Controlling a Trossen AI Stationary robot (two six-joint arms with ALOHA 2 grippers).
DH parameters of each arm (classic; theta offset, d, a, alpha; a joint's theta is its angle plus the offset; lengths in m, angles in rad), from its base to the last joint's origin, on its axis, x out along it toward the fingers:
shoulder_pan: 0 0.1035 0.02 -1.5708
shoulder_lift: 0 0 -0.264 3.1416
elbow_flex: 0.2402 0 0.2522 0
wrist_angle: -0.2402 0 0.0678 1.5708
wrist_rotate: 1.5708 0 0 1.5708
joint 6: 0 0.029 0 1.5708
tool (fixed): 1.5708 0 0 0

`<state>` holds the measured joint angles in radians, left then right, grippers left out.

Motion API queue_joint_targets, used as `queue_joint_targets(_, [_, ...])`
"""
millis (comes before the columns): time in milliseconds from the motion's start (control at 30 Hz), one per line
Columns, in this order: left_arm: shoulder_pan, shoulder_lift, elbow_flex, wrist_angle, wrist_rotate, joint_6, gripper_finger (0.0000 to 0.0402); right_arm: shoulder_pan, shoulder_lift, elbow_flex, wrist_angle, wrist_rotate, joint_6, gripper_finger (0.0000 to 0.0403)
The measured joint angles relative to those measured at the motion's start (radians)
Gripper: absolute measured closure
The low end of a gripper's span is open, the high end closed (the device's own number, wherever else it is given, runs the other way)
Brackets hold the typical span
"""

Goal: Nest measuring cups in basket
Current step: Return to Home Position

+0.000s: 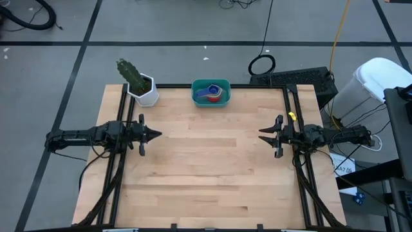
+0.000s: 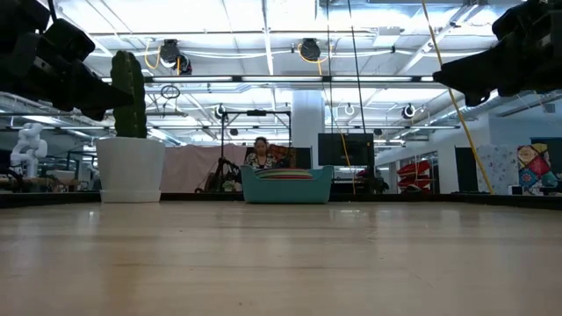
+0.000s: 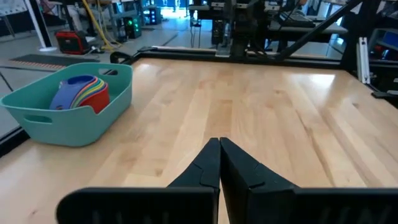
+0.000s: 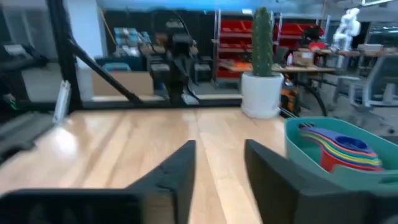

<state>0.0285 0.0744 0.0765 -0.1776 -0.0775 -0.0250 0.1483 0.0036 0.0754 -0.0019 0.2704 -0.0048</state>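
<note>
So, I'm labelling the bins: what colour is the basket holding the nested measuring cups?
Teal. The basket shows best in the left wrist view.

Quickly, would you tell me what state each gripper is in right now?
Left gripper: closed, holding nothing.
Right gripper: open, holding nothing.

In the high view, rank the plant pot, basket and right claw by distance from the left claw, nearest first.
1. The plant pot, at the back edge, just beyond the left claw.
2. The basket, middle of the back edge.
3. The right claw, straight across the table.
</note>
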Motion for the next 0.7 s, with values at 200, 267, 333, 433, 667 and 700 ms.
queue_joint_targets(200, [0.016,0.0,0.0,-0.001,0.036,-0.003,0.0394,-0.05,0.02,-0.056,0.073,-0.091,-0.008,0.0391])
queue_joint_targets(267, [0.017,0.0,0.0,-0.001,0.036,-0.004,0.0398,-0.063,0.02,-0.056,0.075,-0.092,-0.007,0.0393])
queue_joint_targets(333, [0.017,0.0,0.0,-0.001,0.036,-0.005,0.0396,-0.071,0.019,-0.056,0.065,-0.101,0.004,0.0399])
queue_joint_targets(433, [0.017,0.0,0.0,-0.001,0.035,-0.006,0.0389,-0.076,0.02,-0.057,0.054,-0.121,0.042,0.0402])
queue_joint_targets(667, [0.017,0.0,-0.001,0.0,0.025,-0.01,0.0397,-0.077,0.023,-0.058,0.049,-0.115,0.041,0.0403])
queue_joint_targets(700, [0.017,0.0,-0.001,0.0,0.025,-0.01,0.0397,-0.077,0.025,-0.058,0.049,-0.115,0.041,0.0403])
